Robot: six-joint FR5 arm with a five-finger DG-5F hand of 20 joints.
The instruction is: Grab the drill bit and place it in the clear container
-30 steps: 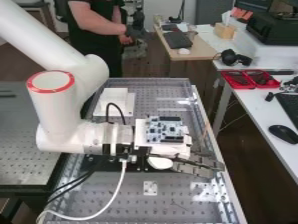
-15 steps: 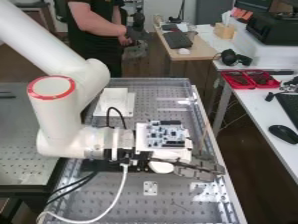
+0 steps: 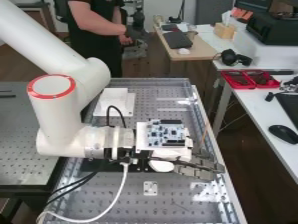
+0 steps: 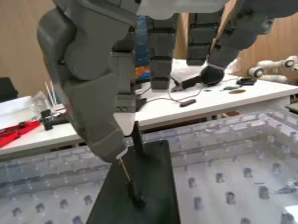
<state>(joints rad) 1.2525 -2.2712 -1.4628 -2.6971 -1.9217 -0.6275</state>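
In the high view the hand (image 3: 199,167) is low over the bench's right part, its dark fingers pointing right. In the wrist view the hand (image 4: 93,100) has its thumb bent down and curled to a finger. From between their tips a thin copper-coloured drill bit (image 4: 126,171) slants down to a dark piece above a black plate (image 4: 153,172); its top is hidden by the tips. A clear-walled, perforated surface (image 3: 159,200) lies around the plate. Which thing is the clear container I cannot tell.
A circuit board (image 3: 166,134) rides on top of the hand's mount. Behind it stands a white block (image 3: 114,102) with a black cable. To the right, a white desk (image 3: 266,115) bears red trays (image 3: 249,79) and a mouse (image 3: 284,134).
The fingers have kept nearly the same bend in the high view, none of them now standing clearly higher. The arm and board have moved only a little.
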